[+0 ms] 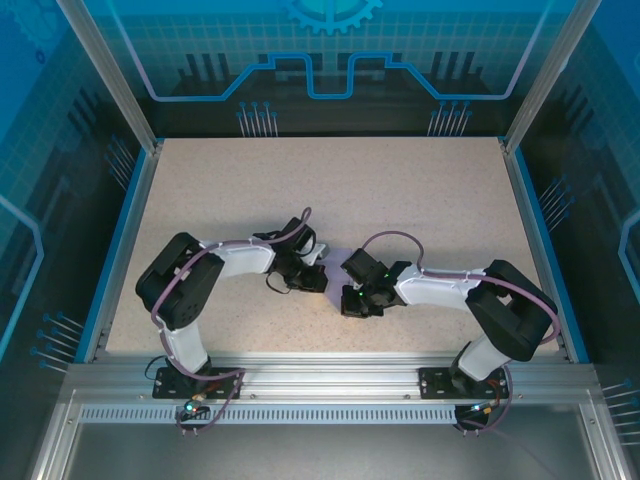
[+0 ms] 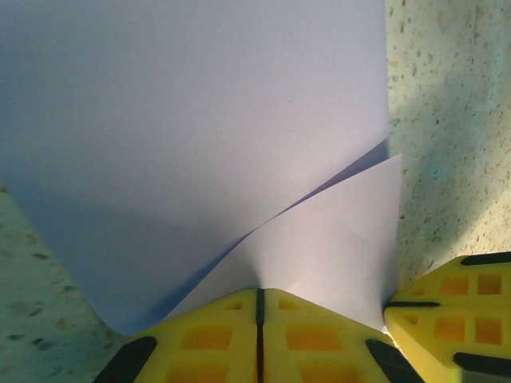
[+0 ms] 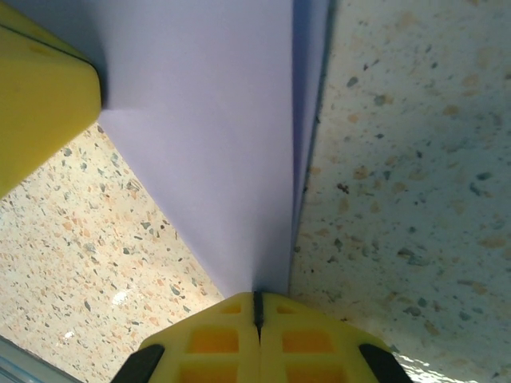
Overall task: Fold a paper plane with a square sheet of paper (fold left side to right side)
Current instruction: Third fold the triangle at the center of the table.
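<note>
On my left wrist feed the lavender paper (image 2: 200, 120) takes up most of the picture, with a folded flap (image 2: 335, 247) lying over its lower right. The left gripper (image 2: 259, 297) has its yellow fingers (image 2: 215, 331) pressed together on the paper's near edge (just a thin dark seam between them). A second yellow finger (image 2: 459, 307) sits at the flap's corner, over speckled tabletop (image 2: 451, 120).

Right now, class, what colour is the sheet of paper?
The paper is plain lavender-purple, clearest in the left wrist view.

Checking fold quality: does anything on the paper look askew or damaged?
No tears show, but by the left end effector the layers of the thin lavender-purple paper sheet gape, and the lower flap's edge juts past the upper one: slightly askew.
</note>
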Controlling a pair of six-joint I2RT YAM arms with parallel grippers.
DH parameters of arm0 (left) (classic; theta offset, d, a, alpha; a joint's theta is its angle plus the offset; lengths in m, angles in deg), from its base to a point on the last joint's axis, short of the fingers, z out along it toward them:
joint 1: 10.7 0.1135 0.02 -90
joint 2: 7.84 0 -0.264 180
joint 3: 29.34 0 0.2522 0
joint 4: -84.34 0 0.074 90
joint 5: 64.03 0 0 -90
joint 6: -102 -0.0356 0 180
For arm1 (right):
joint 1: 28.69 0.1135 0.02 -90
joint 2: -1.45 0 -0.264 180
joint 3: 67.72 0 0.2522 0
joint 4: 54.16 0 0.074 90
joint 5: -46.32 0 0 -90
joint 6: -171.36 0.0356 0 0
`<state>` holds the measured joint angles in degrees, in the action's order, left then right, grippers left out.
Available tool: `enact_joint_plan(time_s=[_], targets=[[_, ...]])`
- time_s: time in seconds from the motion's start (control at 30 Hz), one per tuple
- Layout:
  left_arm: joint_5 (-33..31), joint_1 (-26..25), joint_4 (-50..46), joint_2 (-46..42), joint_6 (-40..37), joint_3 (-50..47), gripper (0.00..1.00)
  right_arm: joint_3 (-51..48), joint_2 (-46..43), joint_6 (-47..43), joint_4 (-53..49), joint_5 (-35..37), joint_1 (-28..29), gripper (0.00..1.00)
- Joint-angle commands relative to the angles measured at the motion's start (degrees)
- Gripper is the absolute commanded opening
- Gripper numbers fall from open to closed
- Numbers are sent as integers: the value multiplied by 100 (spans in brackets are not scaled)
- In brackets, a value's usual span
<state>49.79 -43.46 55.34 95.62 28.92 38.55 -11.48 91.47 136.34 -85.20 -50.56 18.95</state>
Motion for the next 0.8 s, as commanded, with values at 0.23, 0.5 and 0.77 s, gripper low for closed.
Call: enact_joint_plan(time_s=[0.23,0.5,0.77], targets=[[-931,555,-371,204,-354,176,10,-249,240,-89,-803,26,99,0],[-1129,701,-459,300,-431,247,11,-238,257,-96,-795,-7,105,0],[-1101,892,-546,261,-449,396,14,-237,291,-104,-769,-32,112,0]])
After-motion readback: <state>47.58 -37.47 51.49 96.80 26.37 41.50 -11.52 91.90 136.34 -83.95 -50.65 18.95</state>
